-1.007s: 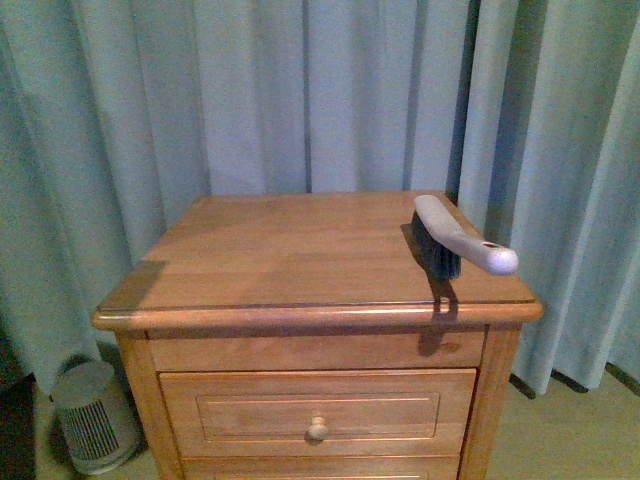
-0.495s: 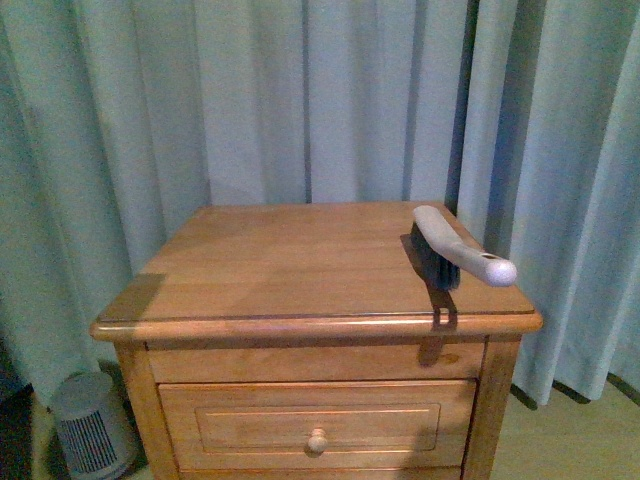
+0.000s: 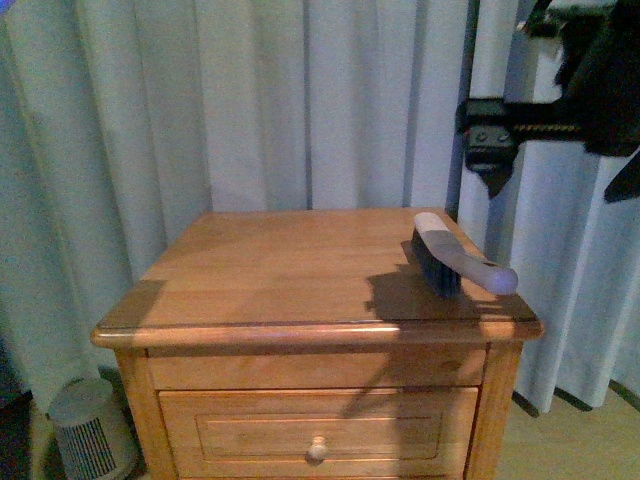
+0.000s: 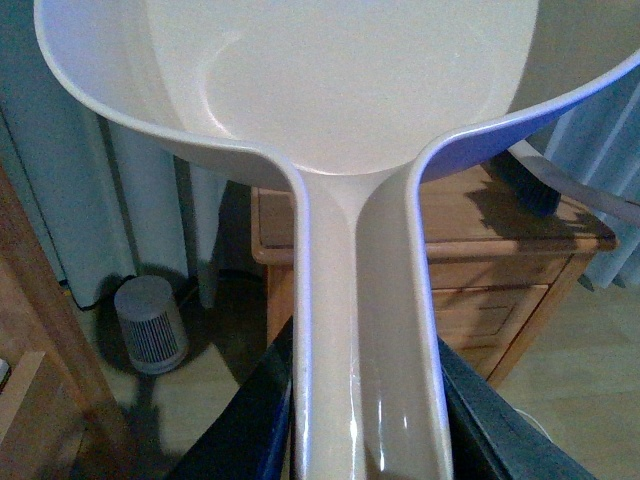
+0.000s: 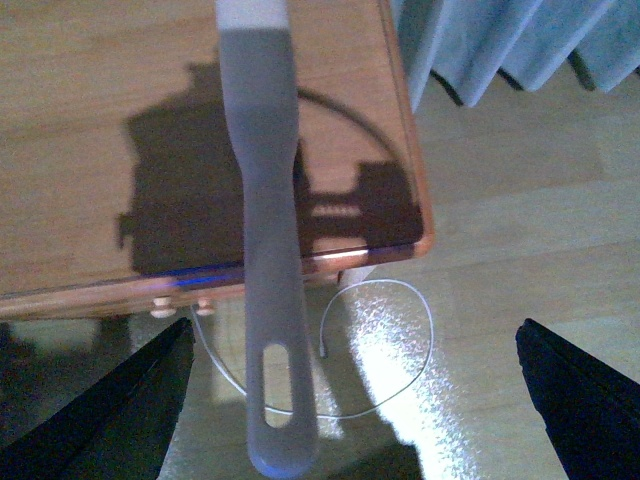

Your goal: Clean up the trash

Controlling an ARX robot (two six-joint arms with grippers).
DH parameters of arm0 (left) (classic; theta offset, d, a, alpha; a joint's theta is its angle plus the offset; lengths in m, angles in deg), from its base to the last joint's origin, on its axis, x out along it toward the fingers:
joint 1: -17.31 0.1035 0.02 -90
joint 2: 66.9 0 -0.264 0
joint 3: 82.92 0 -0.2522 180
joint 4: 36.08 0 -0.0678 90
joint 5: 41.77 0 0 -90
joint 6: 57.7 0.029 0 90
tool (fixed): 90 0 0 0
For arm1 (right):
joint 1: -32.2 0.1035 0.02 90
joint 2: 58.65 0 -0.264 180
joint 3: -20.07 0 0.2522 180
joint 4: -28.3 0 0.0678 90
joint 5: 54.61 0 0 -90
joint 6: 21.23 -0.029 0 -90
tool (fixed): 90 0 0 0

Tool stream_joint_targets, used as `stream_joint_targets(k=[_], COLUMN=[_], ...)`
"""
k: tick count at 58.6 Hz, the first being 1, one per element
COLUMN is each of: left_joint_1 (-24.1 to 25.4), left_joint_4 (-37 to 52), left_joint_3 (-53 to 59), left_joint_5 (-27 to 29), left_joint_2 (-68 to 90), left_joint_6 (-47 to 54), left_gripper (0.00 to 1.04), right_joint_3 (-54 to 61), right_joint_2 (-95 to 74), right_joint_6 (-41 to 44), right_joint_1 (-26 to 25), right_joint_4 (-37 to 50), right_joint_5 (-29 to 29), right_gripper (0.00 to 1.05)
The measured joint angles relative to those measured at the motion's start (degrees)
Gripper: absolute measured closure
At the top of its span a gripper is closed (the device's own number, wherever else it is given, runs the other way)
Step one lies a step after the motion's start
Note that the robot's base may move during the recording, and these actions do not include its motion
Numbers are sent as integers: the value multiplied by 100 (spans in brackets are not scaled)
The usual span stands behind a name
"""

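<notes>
Pale plastic sits between the jaws of my left pincer (image 4: 365, 410), which clamps the handle of the dustpan (image 4: 340, 90) and holds it up with the cabinet (image 4: 480, 270) beyond it. My right pincer (image 5: 353, 330) is spread wide and grips nothing. It hangs above the handle of the brush (image 5: 262, 200), whose tip overhangs the edge of the wooden surface (image 3: 270, 270) near its front right corner. The trash shows in none of my views; the wood I can see bears only the brush. I judge this the tool-gathering step: next the right pincer must drop over that handle and close squarely, or the brush may tip off the edge
</notes>
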Motion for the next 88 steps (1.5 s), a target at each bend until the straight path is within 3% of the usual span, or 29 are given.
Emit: stream_joint_targets(k=[41,73,88], left_joint_1=[-2,-2,-2], left_joint_4=[0,0,0], left_joint_3=[0,0,0], left_joint_5=[0,0,0], left_joint_2=[0,0,0], left_joint_6=[0,0,0], left_gripper=[77,77,77], right_joint_3=[-562,-50,2], right_joint_2=[-1342,-1355,-1115], right_joint_6=[-249,-341,-4], right_joint_1=[162,87,57], right_joint_4=[105,533,756], right_joint_5=[81,20,201], right_gripper=[7,84,86])
